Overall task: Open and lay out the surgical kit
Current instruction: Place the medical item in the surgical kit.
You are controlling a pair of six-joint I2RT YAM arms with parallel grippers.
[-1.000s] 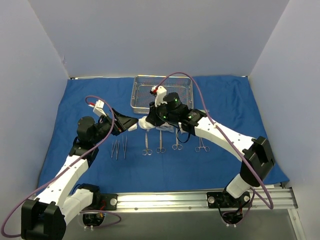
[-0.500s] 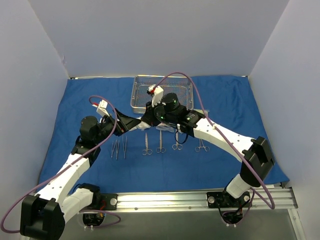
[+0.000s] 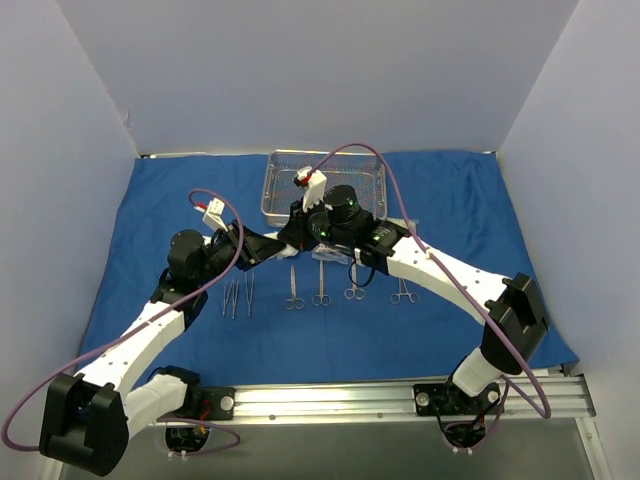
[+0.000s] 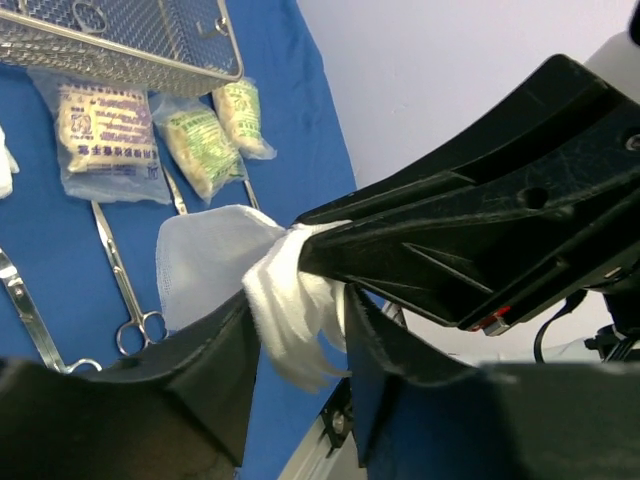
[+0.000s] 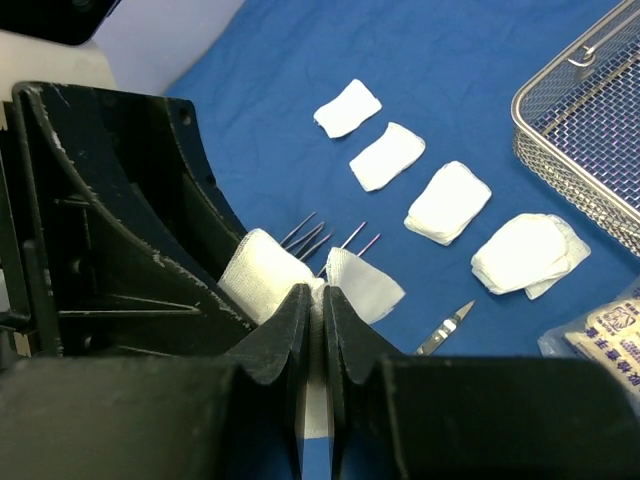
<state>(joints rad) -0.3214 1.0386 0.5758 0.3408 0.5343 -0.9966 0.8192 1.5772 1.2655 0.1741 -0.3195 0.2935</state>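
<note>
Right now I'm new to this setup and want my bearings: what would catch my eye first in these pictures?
The two arms meet mid-table, with the left gripper closing on a white gauze pad pinched by the right gripper above the blue cloth drape. Behind them sits a rectangular steel wire-mesh tray. A row of steel instruments lies on the drape nearer the arm bases.

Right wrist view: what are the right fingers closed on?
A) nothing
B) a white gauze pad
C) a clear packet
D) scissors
B: the right fingers are pressed together on a white gauze pad, which is pinched between them and spreads out on either side.
</note>
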